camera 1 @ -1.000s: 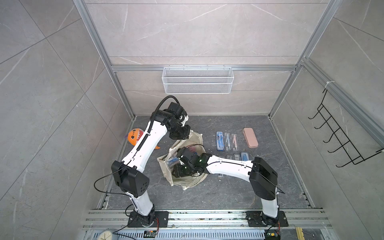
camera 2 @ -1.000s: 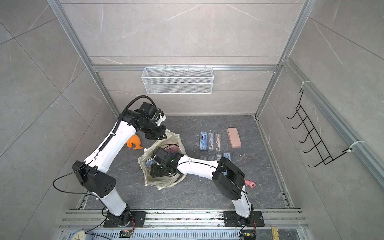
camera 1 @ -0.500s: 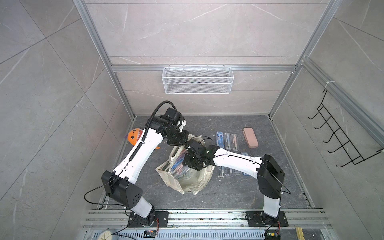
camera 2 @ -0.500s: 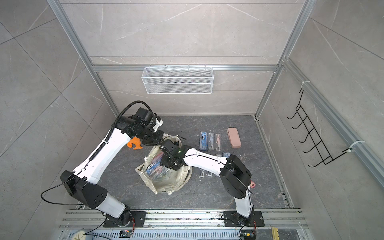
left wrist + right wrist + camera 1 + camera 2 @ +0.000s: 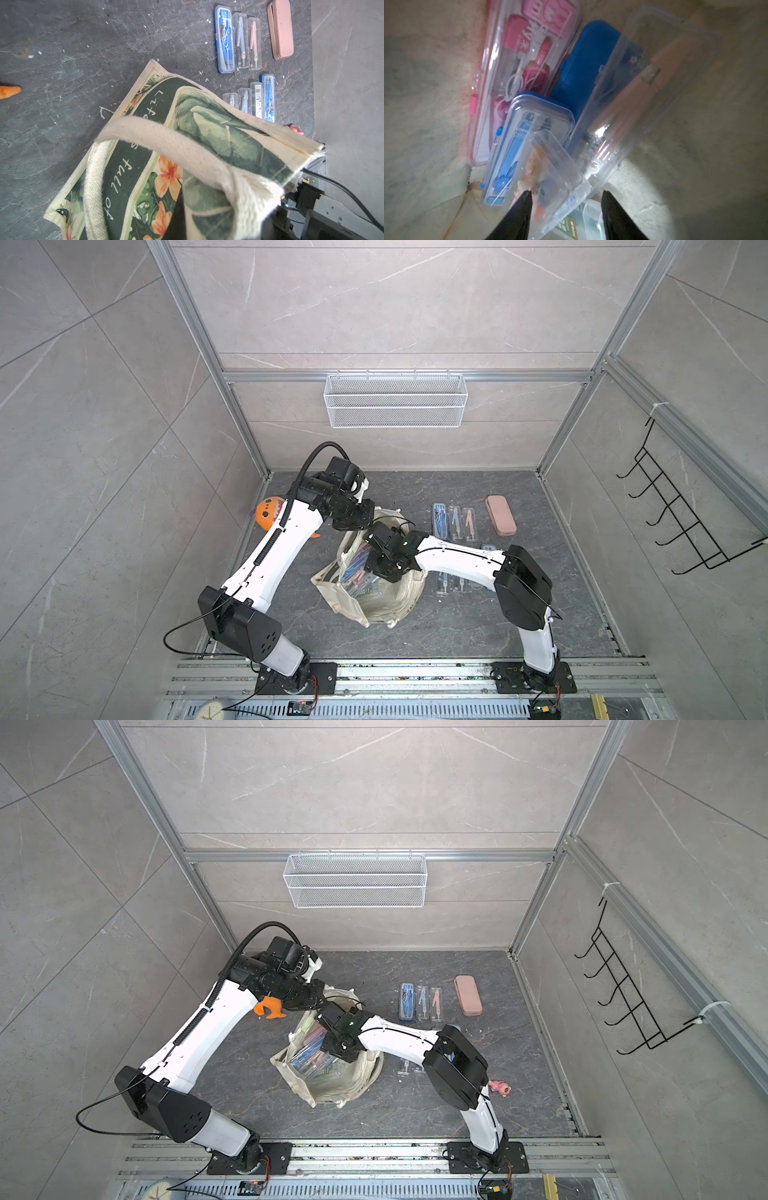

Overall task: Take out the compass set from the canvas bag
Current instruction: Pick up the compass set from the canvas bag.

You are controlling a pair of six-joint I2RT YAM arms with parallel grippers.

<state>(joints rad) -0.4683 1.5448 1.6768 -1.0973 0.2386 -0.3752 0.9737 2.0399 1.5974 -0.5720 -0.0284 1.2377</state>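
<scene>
The cream canvas bag [image 5: 399, 597] [image 5: 361, 1073] stands open on the dark table, its green floral panel [image 5: 207, 124] facing the left wrist camera. My left gripper [image 5: 361, 522] is shut on the bag's far rim by a handle [image 5: 166, 141] and holds it up; cloth hides its fingers. Several compass sets [image 5: 357, 568] [image 5: 311, 1048] lie inside. My right gripper [image 5: 374, 568] [image 5: 565, 194] is down in the bag, open. A small clear compass set [image 5: 550, 166] lies between its fingers, touching one finger [image 5: 521, 207] only. Pink [image 5: 525, 62] and blue [image 5: 529, 133] cases lie beyond.
Two rows of compass cases [image 5: 455, 520] [image 5: 453, 585] and a pink case [image 5: 500, 514] lie right of the bag. An orange plush toy [image 5: 268, 512] sits at the left wall. A wire basket [image 5: 395, 406] hangs on the back wall and a hook rack [image 5: 681, 522] on the right wall.
My right gripper rose toward the bag's mouth half a second ago and has dipped back among the cases. The left arm has shifted slightly, still holding the rim.
</scene>
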